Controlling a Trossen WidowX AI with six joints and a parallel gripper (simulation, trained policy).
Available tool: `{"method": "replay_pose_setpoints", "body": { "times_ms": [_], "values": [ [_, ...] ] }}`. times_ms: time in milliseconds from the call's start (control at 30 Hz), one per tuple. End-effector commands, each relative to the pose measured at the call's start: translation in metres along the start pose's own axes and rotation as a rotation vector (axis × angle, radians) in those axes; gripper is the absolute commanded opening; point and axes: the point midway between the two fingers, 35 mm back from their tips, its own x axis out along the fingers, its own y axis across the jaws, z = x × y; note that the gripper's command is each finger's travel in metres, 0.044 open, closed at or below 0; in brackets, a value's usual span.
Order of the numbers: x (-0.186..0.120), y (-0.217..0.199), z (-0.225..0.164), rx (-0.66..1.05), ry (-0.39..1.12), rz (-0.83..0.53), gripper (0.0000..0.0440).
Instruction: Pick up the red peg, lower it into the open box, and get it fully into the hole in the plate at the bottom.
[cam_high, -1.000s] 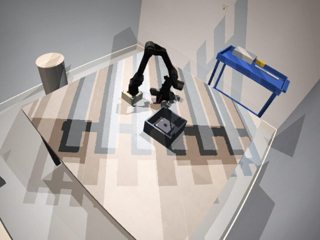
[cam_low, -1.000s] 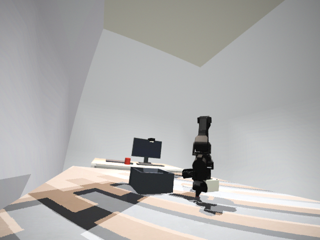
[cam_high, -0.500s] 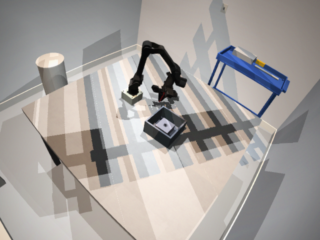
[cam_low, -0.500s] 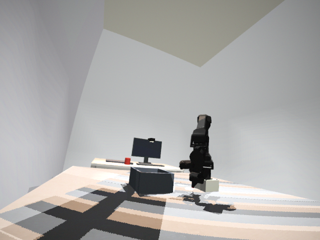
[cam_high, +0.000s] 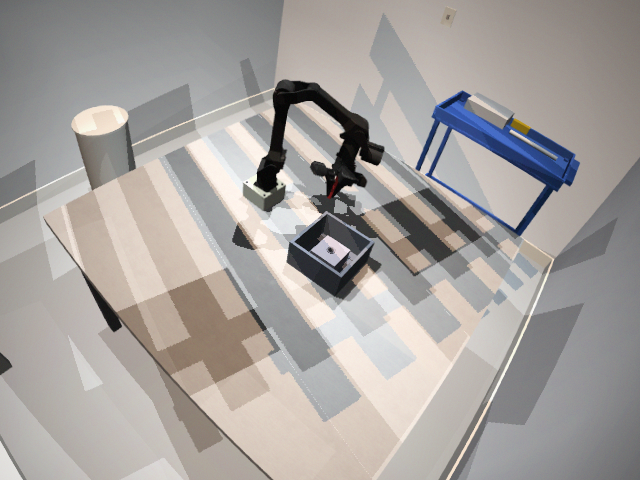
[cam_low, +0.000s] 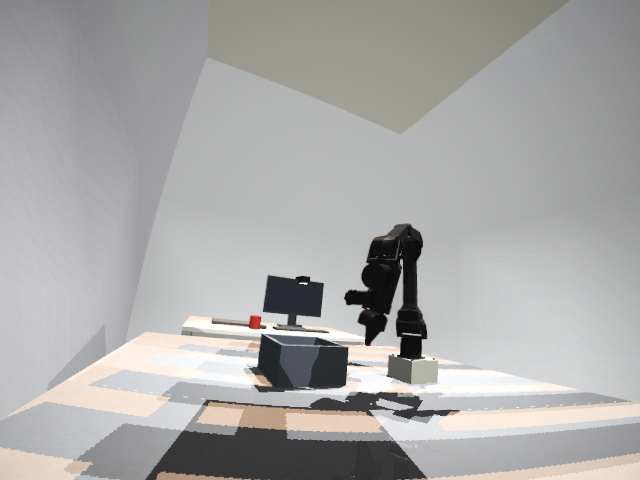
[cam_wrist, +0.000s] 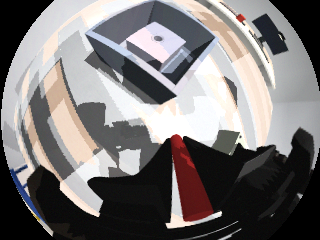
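Note:
My gripper (cam_high: 331, 193) (cam_low: 368, 338) (cam_wrist: 176, 140) is shut on the red peg (cam_high: 333, 187) (cam_wrist: 191, 187), which lies between the two black fingers and leans a little in the top view. No red tip shows below the fingers in the exterior view. The peg is held above the table, between the arm's base and the box, outside the box. The open dark box (cam_high: 311, 262) (cam_low: 314, 364) (cam_wrist: 132, 76) stands on the table. Inside it, the pale plate (cam_high: 321, 247) (cam_wrist: 142, 39) shows an empty round hole (cam_high: 330, 250) (cam_wrist: 158, 38).
The arm's pale base block (cam_high: 264, 197) (cam_low: 423, 370) stands on the table (cam_high: 129, 227). Beyond the table are a blue cart (cam_high: 496, 136) and a grey cylindrical bin (cam_high: 105, 155). A side desk in the exterior view carries a monitor (cam_low: 293, 296) and a red cup (cam_low: 254, 322).

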Motion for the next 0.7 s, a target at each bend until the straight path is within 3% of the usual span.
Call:
{"method": "replay_pose_setpoints", "body": {
  "times_ms": [0,667],
  "values": [
    [-0.006,-0.002,0.018,0.047,-0.02,0.007,0.0],
    [0.013,-0.012,0.115,0.25,-0.06,0.034,0.0]
  ]
}}
